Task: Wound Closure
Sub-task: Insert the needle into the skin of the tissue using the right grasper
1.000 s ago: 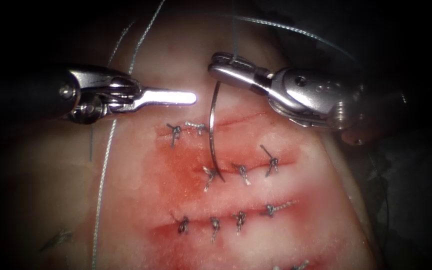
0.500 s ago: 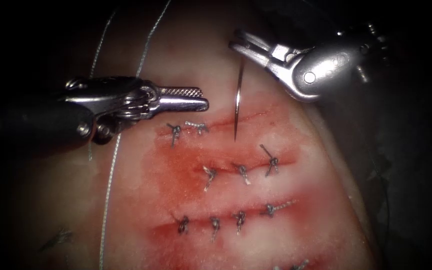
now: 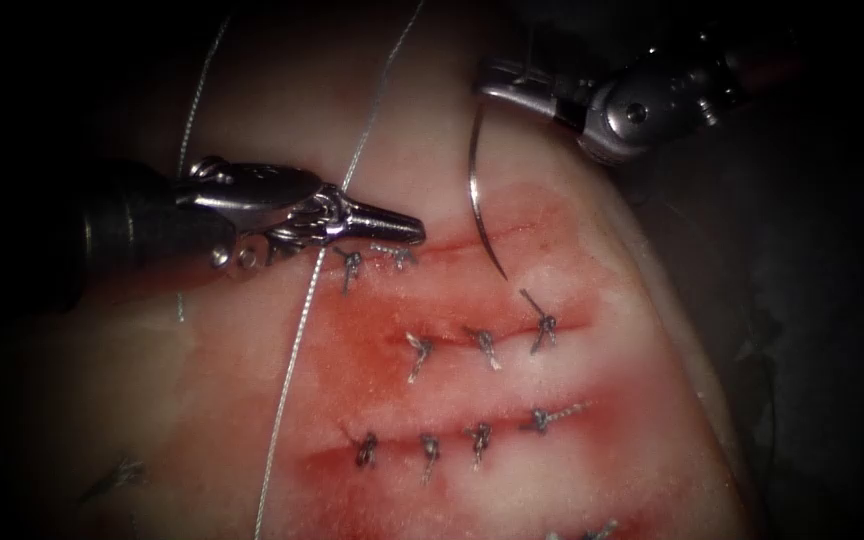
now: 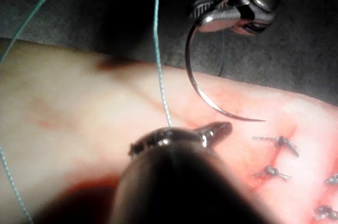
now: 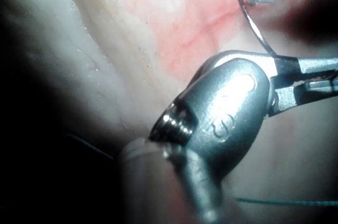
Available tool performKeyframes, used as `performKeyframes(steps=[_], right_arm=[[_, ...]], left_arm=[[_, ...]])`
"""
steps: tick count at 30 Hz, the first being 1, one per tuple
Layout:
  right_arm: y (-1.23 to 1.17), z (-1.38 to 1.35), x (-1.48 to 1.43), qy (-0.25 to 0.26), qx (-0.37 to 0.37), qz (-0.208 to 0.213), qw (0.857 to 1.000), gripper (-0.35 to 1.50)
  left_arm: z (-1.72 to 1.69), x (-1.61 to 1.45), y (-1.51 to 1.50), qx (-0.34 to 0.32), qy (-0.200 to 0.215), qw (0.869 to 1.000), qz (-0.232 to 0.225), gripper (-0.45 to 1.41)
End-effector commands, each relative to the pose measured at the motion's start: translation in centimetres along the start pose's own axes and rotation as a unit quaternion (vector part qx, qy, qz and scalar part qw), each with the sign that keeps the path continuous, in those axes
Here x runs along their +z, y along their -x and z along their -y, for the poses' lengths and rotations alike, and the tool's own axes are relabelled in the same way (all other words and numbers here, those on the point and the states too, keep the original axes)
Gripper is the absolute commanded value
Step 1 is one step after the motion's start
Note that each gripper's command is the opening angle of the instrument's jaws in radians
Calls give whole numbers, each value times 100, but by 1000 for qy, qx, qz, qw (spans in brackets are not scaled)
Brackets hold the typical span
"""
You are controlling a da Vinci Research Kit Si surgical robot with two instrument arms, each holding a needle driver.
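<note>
While right pincer grips curved steel needle | left pincer closed, empty

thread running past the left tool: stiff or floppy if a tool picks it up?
Likely floppy: the thread lies in a long, loose line over the tissue and bends where it passes the left tool. Probably light, since it hangs unsupported. It looks fine and braided, so closed jaws may grip it without much slipping.

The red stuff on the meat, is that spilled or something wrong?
Nothing looks wrong. The red fluid sits around the stitched cuts on the tissue. The right end effector holds the needle near its thread end, above the tissue and not in it. The left end effector is shut and holds nothing.
</note>
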Motion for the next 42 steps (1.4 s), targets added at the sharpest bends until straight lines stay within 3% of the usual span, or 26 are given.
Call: performKeyframes(steps=[1,3,4,5,6,8,9,10,11,13,17,22,24,25,27,30,35,37,42], right_arm=[[-14,4,10,-23,-19,25,999,-35],[-21,7,14,-52,-45,86,994,-35],[-23,10,16,31,-63,121,990,-35],[-26,13,16,185,-91,176,962,-35],[-26,14,15,231,-99,191,949,-35],[-30,16,10,231,-99,189,949,-35],[-30,16,8,262,-104,199,939,-35],[-30,17,8,265,-105,200,938,-35],[-27,17,8,238,-101,191,947,-35],[-16,16,5,127,-81,153,977,-35],[-10,13,4,74,-114,133,982,-35],[-2,13,6,48,-120,123,984,-35],[5,14,8,-50,-99,81,990,-35],[12,13,9,-143,-97,31,984,-35],[23,12,11,-135,-97,-51,985,-35],[34,20,11,-91,-60,-91,990,-35],[42,33,1,14,-14,-69,997,-35],[40,36,2,77,1,-64,995,-35],[38,39,7,150,17,-47,987,-35]], left_arm=[[-4,7,8,1,-1,1000,0,-6],[-3,6,10,1,-1,1000,0,-3],[-3,5,12,0,-3,1000,-1,-1],[-2,4,14,6,-4,1000,-2,-1],[-1,3,15,5,-5,1000,-2,0],[0,2,16,20,-7,1000,-3,2],[1,1,17,34,-8,999,-4,2],[2,1,18,49,-9,999,-4,2],[2,2,19,55,-10,998,-4,2],[2,3,19,91,-12,996,-5,4],[2,3,19,94,-10,995,-4,10],[1,4,18,95,-4,996,0,10],[1,3,17,98,-4,995,0,10],[1,2,17,95,-3,995,0,10],[1,2,17,89,-2,996,1,10],[2,1,17,89,-2,996,1,10],[3,1,18,88,-2,996,1,12],[4,1,17,88,-2,996,1,12],[4,1,17,88,-2,996,1,12]])
